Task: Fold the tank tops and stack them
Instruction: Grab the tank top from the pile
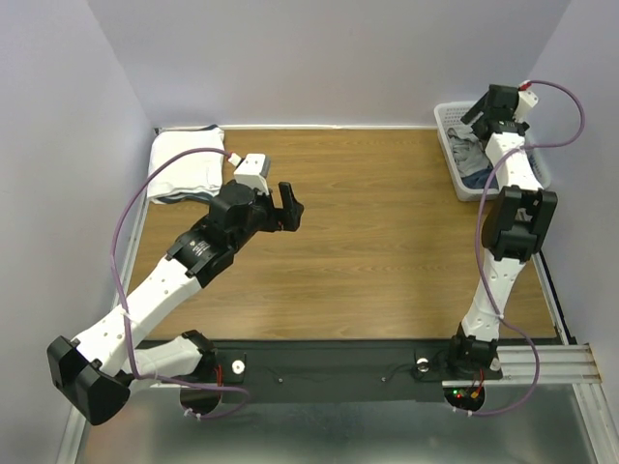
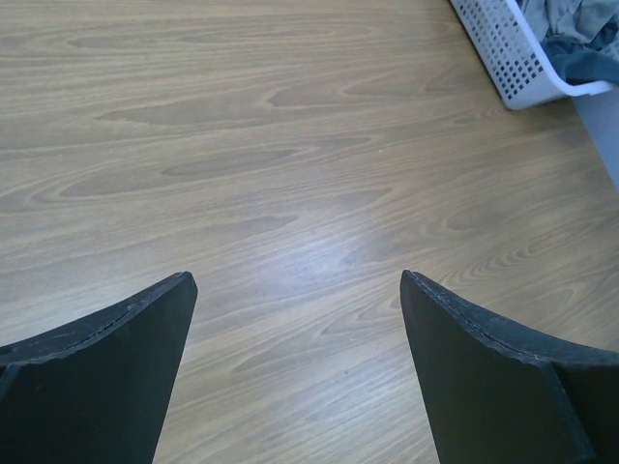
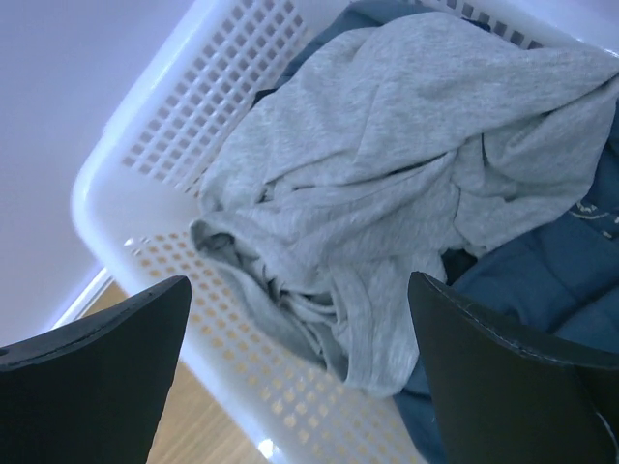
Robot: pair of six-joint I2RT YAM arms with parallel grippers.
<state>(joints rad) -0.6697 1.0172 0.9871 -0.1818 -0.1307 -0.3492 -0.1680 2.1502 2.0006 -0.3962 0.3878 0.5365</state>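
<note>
My white-shelled left arm [image 1: 160, 285] and right arm [image 1: 493, 285] have black joint housings; I see thin purple cables [image 1: 116, 256] looping alongside, and matte black wedge-shaped fingers [image 2: 106, 377].

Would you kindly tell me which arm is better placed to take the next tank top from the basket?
The right arm. Its open right gripper hangs directly over the grey tank top lying in the white basket, while the left gripper, also open, faces the wooden table, well short of the basket.

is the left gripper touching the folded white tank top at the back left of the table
Apart. The top external view shows the left gripper over bare table, jaws open, with wood visible between it and the folded white tank top.
</note>
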